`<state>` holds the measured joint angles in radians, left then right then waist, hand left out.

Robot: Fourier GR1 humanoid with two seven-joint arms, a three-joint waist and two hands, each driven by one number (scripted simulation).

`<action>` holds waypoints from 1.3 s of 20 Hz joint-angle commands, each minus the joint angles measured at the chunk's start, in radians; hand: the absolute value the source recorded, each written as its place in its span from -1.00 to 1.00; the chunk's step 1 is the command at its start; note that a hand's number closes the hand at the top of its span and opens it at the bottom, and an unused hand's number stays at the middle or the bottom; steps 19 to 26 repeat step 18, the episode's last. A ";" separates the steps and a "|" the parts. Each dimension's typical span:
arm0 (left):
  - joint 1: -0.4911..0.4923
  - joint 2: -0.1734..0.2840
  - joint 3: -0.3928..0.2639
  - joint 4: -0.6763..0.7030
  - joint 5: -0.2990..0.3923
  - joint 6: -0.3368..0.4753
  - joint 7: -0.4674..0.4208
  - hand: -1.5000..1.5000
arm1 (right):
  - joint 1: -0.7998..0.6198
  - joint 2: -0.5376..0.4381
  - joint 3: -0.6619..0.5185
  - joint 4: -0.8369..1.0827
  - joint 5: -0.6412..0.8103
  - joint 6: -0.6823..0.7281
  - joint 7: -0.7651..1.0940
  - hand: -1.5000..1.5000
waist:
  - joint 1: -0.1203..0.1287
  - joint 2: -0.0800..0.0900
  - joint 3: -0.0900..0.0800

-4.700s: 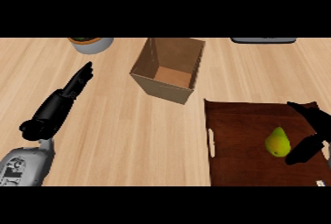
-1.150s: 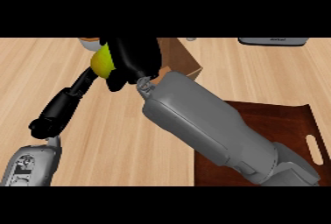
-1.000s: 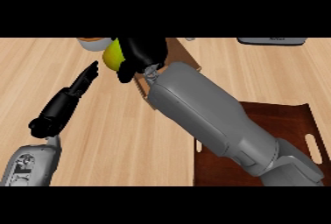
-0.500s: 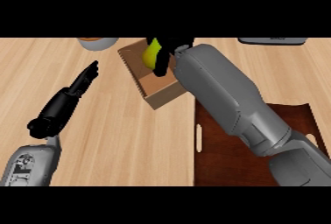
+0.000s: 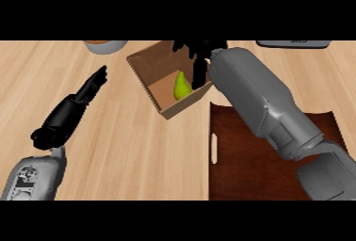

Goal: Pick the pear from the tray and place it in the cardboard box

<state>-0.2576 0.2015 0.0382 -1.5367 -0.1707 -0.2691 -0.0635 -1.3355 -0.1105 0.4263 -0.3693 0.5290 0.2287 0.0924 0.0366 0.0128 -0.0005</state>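
I see the pear (image 5: pixel 182 86) lying inside the cardboard box (image 5: pixel 149 89); my right hand (image 5: pixel 197 52) at 12 o'clock holds nothing, fingers relaxed; my left hand (image 5: pixel 73 106) rests open on the desk (image 5: pixel 132 155).

A single view looks steeply down from head height onto the wooden surface (image 5: pixel 125 141). The forearms enter from the lower edge, so it faces away from the robot's body. It sits close: the right forearm (image 5: pixel 257 99) fills much of the right half, and the cardboard box (image 5: pixel 149 89) lies near the top.
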 commanded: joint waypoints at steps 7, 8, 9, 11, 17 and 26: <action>0.004 0.004 0.010 -0.008 0.009 -0.006 0.010 0.00 | 0.018 0.019 -0.387 -0.083 -0.341 -0.165 -0.224 -1.00 | -0.004 0.000 0.005; 0.041 0.015 0.009 0.005 0.007 -0.019 -0.023 0.00 | 0.054 0.012 -0.431 -0.080 -0.377 -0.197 -0.237 -1.00 | -0.008 0.001 0.004; 0.002 0.010 0.016 0.002 0.009 -0.007 -0.008 0.00 | 0.054 0.034 -0.474 -0.079 -0.421 -0.205 -0.233 -1.00 | -0.012 0.002 0.004; 0.005 -0.002 0.003 -0.010 -0.002 0.002 0.006 0.00 | 0.060 0.047 -0.548 -0.058 -0.484 -0.241 -0.210 -1.00 | -0.005 0.001 0.003; -0.011 -0.006 -0.003 -0.009 -0.007 0.002 0.003 0.00 | 0.069 -0.055 -0.647 0.051 -0.532 -0.251 -0.297 -1.00 | 0.017 0.011 0.001; -0.016 -0.011 -0.011 -0.010 -0.022 0.013 0.013 0.00 | 0.076 -0.093 -0.654 0.048 -0.538 -0.216 -0.313 -1.00 | 0.006 0.006 0.001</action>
